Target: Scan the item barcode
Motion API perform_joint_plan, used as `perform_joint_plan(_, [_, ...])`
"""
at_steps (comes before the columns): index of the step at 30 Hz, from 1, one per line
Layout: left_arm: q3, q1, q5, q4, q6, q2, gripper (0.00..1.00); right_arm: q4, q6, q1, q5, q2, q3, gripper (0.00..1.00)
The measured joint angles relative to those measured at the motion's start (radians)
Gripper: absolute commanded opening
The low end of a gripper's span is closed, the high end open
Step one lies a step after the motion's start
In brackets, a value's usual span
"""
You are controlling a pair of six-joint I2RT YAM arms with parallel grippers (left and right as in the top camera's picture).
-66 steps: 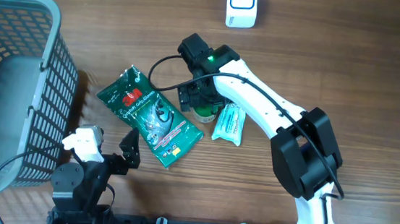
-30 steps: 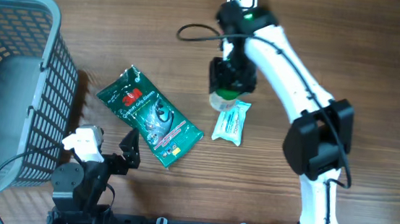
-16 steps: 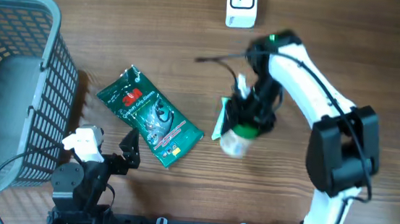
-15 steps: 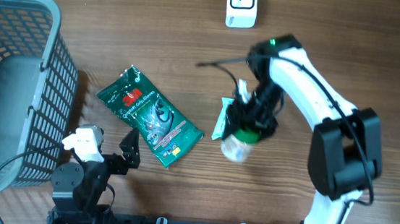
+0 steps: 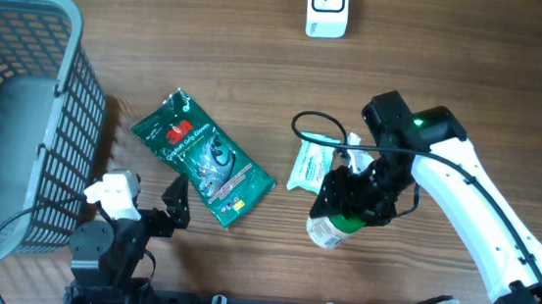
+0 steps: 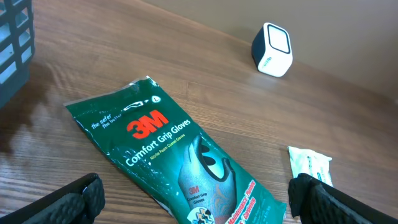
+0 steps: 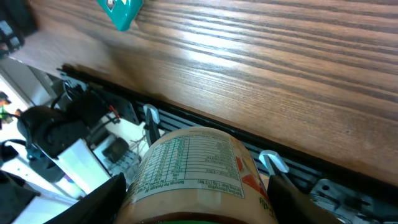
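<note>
Pinched round, green-lidded, paper-labelled jar [image 5: 326, 231] in right gripper [image 5: 350, 206] at 5 o'clock; held left gripper [image 5: 176, 206] spread wide near grey-blue plastic mesh basket [image 5: 66, 134] at 9.

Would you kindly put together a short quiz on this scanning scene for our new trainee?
1. True or false: the 3M Comfort Grip Gloves pack lies inside the basket.
2. What does the right gripper hold? A) the gloves pack B) the green-lidded jar C) the basket
3. In one word, are the jaws of the left gripper open or shut?

Key: 1 false, it lies on the table beside the basket; 2 B; 3 open.
</note>
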Motion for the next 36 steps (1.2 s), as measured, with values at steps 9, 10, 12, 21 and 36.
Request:
perform_joint_plan(9, [0.000, 0.000, 0.000, 0.000, 0.000, 0.000, 1.00, 0.041, 0.067, 0.000, -0.072, 0.000, -0.002, 0.24])
perform_joint_plan(10, [0.000, 0.000, 0.000, 0.000, 0.000, 0.000, 1.00, 0.046, 0.074, 0.000, -0.075, 0.000, -0.006, 0.24])
perform_joint_plan(12, [0.000, 0.000, 0.000, 0.000, 0.000, 0.000, 1.00, 0.058, 0.079, 0.000, -0.077, 0.000, -0.021, 0.24])
perform_joint_plan(21, [0.000, 0.000, 0.000, 0.000, 0.000, 0.000, 1.00, 0.059, 0.096, 0.000, -0.034, -0.152, -0.082, 0.27])
perform_joint_plan(36, [0.000, 0.000, 0.000, 0.000, 0.000, 0.000, 1.00, 0.803, 0.347, 0.005, 0.628, -0.261, -0.097, 0.24])
